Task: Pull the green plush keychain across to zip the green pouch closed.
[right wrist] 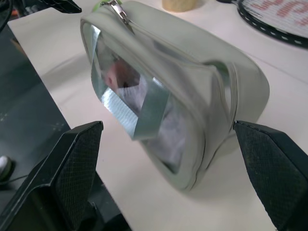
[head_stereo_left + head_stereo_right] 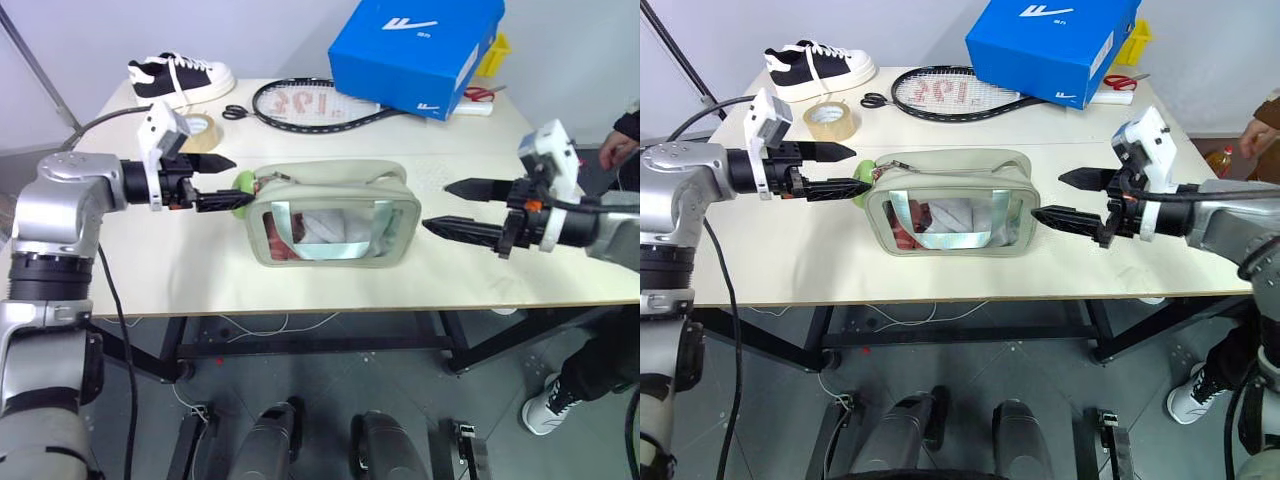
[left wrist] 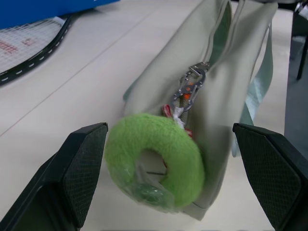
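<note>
Keychain (image 3: 156, 159) betw. open left pincer (image 3: 171, 173) fingers.

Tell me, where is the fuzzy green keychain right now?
The keychain hangs at the pouch's left end, clipped to the zipper. It sits between the left gripper's open fingers, near the tape roll.

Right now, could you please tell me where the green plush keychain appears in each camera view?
Left eye view: green plush keychain at the green pouch's left end, by the left gripper.
Right eye view: same spot.
Left wrist view: low centre, between the open fingers.
Right wrist view: sliver at the top edge.
Shared landmark: the pouch.
</note>
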You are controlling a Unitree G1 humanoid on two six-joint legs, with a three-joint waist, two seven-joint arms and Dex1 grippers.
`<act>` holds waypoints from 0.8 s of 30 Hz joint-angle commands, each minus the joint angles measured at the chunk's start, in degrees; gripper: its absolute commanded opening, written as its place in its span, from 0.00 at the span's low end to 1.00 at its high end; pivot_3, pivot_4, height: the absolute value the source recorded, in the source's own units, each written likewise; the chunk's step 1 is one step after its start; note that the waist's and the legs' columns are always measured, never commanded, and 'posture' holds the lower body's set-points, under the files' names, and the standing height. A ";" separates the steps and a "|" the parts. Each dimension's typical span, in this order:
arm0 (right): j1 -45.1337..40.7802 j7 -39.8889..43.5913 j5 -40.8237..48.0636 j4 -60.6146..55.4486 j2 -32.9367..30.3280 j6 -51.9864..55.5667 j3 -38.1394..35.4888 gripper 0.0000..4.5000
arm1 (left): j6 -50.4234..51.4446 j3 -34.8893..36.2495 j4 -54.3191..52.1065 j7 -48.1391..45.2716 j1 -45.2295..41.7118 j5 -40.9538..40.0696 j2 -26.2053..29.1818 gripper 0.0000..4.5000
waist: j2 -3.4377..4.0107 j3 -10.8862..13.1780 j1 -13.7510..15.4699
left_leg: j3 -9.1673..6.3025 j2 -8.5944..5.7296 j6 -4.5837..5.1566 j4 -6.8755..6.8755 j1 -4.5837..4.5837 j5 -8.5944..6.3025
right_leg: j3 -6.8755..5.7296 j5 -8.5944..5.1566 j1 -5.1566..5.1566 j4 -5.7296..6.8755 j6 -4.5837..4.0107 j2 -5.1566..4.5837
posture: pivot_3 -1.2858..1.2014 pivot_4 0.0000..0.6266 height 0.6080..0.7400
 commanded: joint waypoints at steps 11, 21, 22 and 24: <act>-20.24 13.24 -23.67 21.71 15.83 -22.14 24.33 1.00 | 8.37 5.84 -16.44 6.36 5.98 -8.09 1.88 0.99 | 0.02 0.06 0.54 | 0.08 -0.03 -0.02 0.03 0.03 0.02 | 0.02 0.10 -0.07 0.17 0.18 0.06 | 0.52 0.24 1.00; -22.53 18.07 -29.53 28.93 20.13 -27.43 24.17 0.12 | 11.27 8.81 -22.49 11.14 11.21 -10.75 3.46 1.00 | 0.02 0.06 0.20 | 0.16 0.04 -0.18 -0.10 0.67 -0.05 | 0.12 0.21 0.16 0.25 0.33 0.13 | 0.52 0.24 1.00; -23.08 17.83 -30.24 29.80 20.62 -28.23 24.01 0.01 | 11.18 8.78 -22.48 11.41 11.24 -10.79 3.47 1.00 | 0.02 0.06 0.19 | 0.16 0.05 -0.19 -0.10 0.71 -0.06 | 0.12 0.21 0.18 0.25 0.32 0.14 | 0.52 0.24 1.00; -24.71 16.14 -32.45 32.05 21.78 -30.96 23.52 0.01 | 10.86 8.74 -22.05 11.89 11.01 -10.80 3.64 1.00 | 0.02 0.06 0.14 | 0.16 0.05 -0.20 -0.12 0.73 -0.06 | 0.13 0.21 0.19 0.25 0.32 0.13 | 0.52 0.24 1.00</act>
